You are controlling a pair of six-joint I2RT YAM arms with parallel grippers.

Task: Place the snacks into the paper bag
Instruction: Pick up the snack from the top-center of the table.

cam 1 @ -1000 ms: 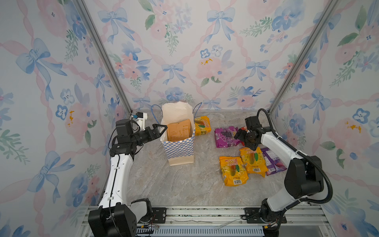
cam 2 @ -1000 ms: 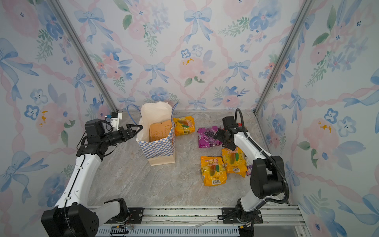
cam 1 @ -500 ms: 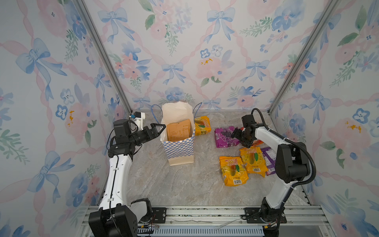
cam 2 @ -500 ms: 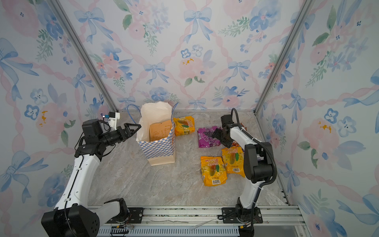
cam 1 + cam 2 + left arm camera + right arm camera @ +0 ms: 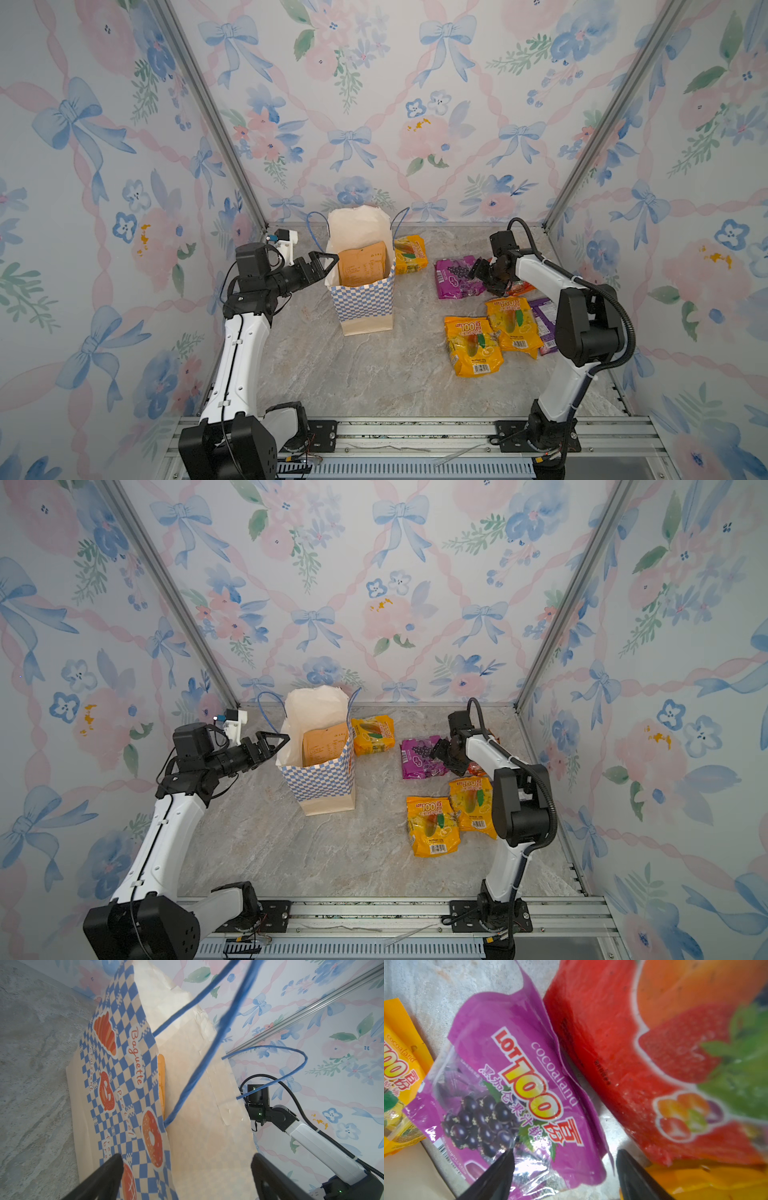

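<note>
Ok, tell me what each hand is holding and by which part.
Nothing is held. The left hand stands open at the paper bag rim; the right hand is open astride an edge of the purple pack, not clamped on it.
</note>
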